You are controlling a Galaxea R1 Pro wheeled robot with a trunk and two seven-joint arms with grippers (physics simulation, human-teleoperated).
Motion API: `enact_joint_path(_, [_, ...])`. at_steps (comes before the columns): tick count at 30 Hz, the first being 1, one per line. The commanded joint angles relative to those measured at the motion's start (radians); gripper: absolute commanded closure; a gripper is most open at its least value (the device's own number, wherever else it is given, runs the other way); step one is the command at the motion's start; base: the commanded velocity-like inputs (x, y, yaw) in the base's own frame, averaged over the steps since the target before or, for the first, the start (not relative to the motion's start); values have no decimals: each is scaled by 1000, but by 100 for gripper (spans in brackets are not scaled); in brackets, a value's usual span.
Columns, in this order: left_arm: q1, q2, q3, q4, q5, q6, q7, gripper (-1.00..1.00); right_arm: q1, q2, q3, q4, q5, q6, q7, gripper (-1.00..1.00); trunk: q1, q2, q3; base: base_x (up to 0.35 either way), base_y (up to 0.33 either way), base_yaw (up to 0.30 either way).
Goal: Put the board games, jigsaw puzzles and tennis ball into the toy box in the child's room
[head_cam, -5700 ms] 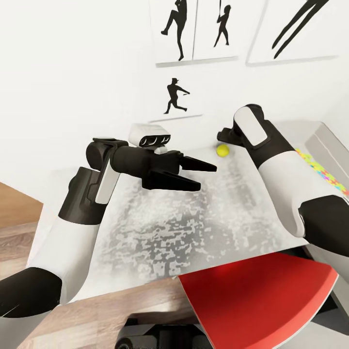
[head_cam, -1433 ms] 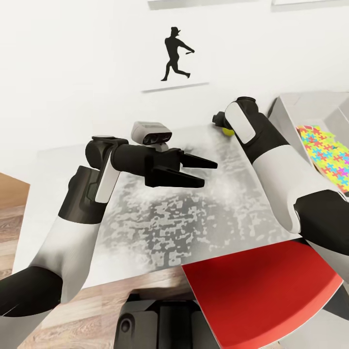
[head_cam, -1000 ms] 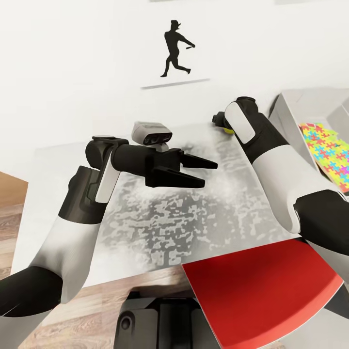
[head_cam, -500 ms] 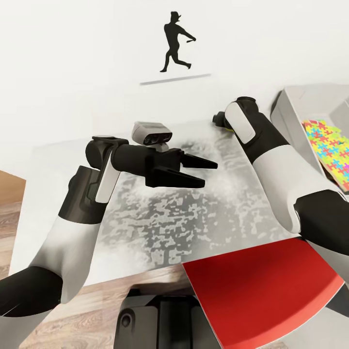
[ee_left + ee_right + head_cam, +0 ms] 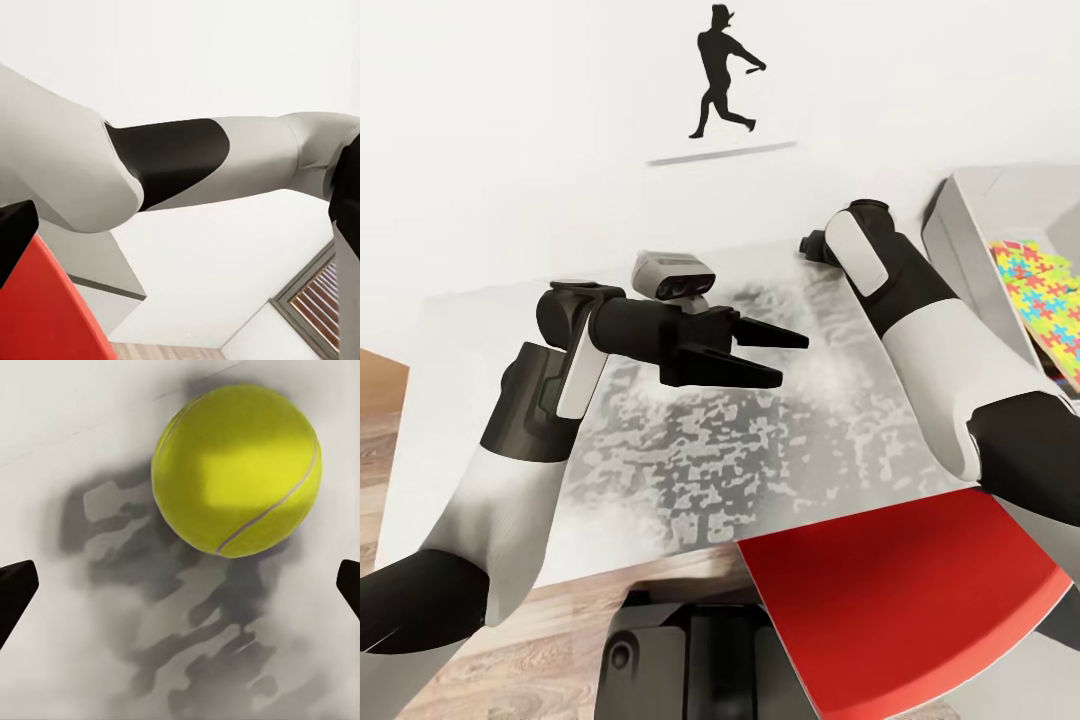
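The tennis ball (image 5: pixel 236 469), yellow-green, lies on the pale mottled table (image 5: pixel 740 450) close ahead of my right gripper (image 5: pixel 181 589). That gripper is open, its dark fingertips (image 5: pixel 15 592) wide apart and short of the ball. In the head view my right arm (image 5: pixel 920 310) reaches to the table's back edge and hides the ball. My left gripper (image 5: pixel 792 361) hovers open and empty over the middle of the table. At the right stands the grey toy box (image 5: pixel 960 230) with a multicoloured jigsaw puzzle (image 5: pixel 1045 300) in it.
A red chair seat (image 5: pixel 900 590) juts out at the table's near edge, below my right arm. The white wall with a baseball-player silhouette (image 5: pixel 722 70) runs right behind the table. Wood floor (image 5: pixel 380 440) shows at the left.
The whole head view has shifted, so the camera moved: wall, table and toy box slid in the picture. The ball has passed behind my right wrist. Both arms keep their pose.
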Motion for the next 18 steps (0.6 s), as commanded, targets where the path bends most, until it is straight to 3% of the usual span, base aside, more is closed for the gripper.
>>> enact_joint_path(1, [-1, 0, 0, 0, 1, 11, -2, -100, -1, -1, 5, -1, -10, 1, -9, -100, 1, -2, -2, 0, 0, 0])
enact_joint_path(18, [0, 0, -2, 0, 0, 11, -2, -100, -1, -9, 6, -6, -8, -5, -12, -100, 1, -2, -10, 0, 0, 0])
